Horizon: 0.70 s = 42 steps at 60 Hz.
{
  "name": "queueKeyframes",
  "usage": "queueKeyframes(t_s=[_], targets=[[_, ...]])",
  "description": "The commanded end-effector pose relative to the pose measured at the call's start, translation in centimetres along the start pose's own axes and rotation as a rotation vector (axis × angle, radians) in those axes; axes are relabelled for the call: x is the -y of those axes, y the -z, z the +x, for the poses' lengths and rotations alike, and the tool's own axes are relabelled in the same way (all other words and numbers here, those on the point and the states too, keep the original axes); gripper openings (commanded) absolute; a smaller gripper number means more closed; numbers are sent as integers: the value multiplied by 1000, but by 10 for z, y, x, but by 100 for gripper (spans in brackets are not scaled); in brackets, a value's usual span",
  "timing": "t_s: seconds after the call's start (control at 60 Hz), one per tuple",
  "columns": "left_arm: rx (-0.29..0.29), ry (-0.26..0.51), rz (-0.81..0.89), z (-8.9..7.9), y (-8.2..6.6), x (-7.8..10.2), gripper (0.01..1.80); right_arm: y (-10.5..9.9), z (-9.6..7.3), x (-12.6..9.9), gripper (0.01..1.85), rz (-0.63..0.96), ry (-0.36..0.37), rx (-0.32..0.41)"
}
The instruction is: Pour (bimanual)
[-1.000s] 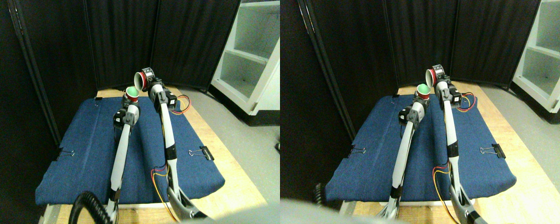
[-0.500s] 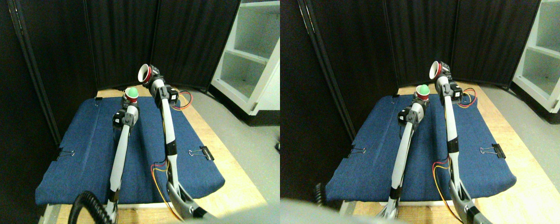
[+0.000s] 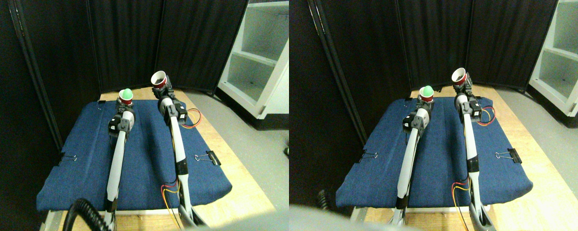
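Observation:
My left gripper [image 3: 125,103] is shut on a small red cup [image 3: 125,100] with a green ball [image 3: 126,93] sitting in its mouth. The cup is upright, over the far part of the blue cloth [image 3: 91,159]. To its right and a little higher, my right gripper [image 3: 163,89] is shut on a second red cup [image 3: 159,79]. That cup's white inside is turned up, leaning slightly towards me, and looks empty. A clear gap separates the two cups.
The blue cloth covers a wooden table [image 3: 243,185] and is held by binder clips [image 3: 207,157] at its sides. Black curtains [image 3: 125,38] close off the back and left. A white shelf unit [image 3: 260,53] stands at the right. A coiled black cable [image 3: 82,214] lies at the bottom left.
The right cup, first tipped over the left cup, has swung back upright and moved right. The left arm has shifted left with its cup, and the ball now sits in it.

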Motion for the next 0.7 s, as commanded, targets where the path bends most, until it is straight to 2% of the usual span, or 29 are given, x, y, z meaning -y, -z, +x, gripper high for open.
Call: queueKeyframes(t_s=[0.017, 0.083, 0.2, 0.35, 0.7], targets=[[44, 39, -15, 1, -7, 1, 33, 2, -2, 6, 33, 65, -8, 35], [63, 33, -33, 1, -11, -2, 33, 3, -1, 13, 33, 125, -33, 40], [91, 28, -46, 1, -18, -14, 33, 6, -8, 25, 33, 179, 15, 69], [140, 23, -54, 0, -19, -28, 33, 9, -11, 39, 33, 268, 22, 70], [203, -19, -136, 2, -23, -57, 33, 18, -18, 66, 33, 325, 72, 96]])
